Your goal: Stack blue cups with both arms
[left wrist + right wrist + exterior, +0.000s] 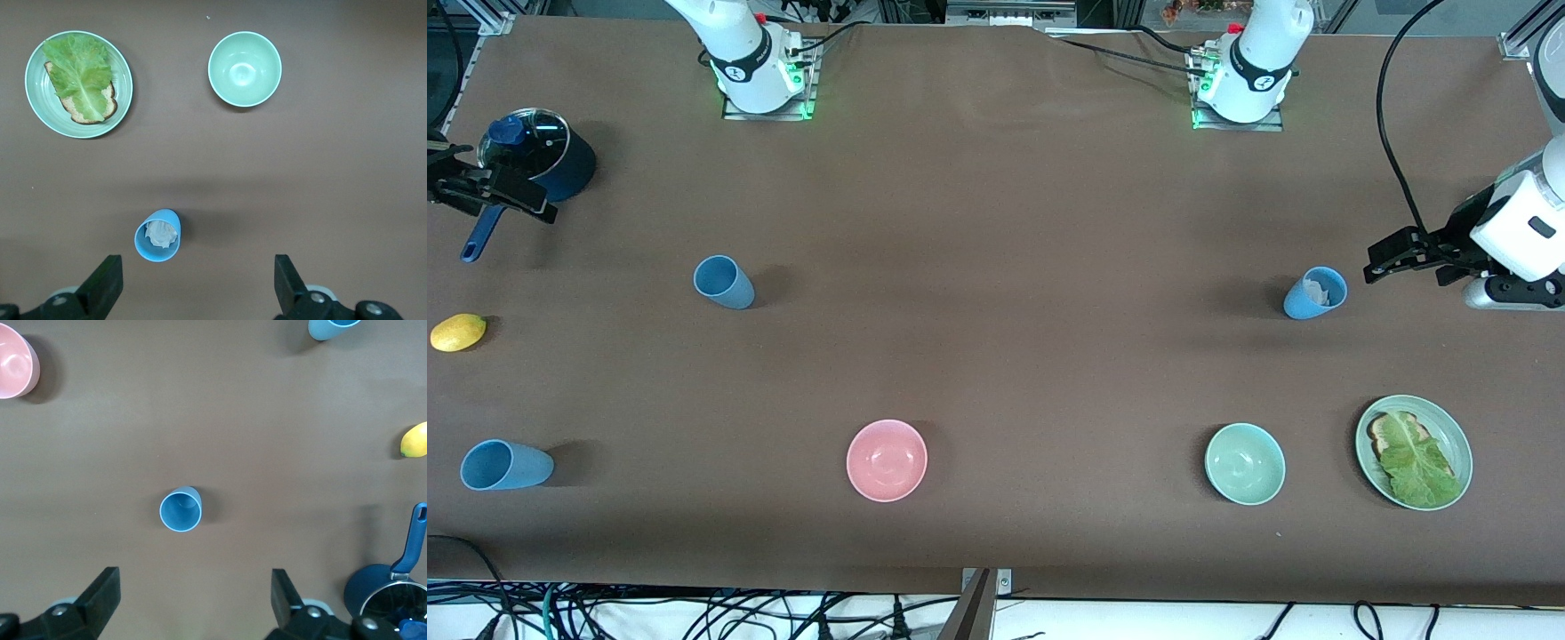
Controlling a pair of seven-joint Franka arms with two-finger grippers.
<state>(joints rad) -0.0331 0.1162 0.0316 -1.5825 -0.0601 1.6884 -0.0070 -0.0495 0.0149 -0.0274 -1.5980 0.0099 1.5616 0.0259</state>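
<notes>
Three light-blue cups stand on the brown table. One cup near the left arm's end holds a crumpled white wad; it also shows in the left wrist view. A second cup stands toward the right arm's end and shows in the right wrist view. A third cup stands nearer the front camera. My left gripper is open and empty over bare table beside the wad cup. My right gripper is open and empty high over bare table beside the pot.
A dark-blue long-handled pot with a glass lid and a lemon lie at the right arm's end. A pink bowl, a green bowl and a green plate with bread and lettuce sit near the front edge.
</notes>
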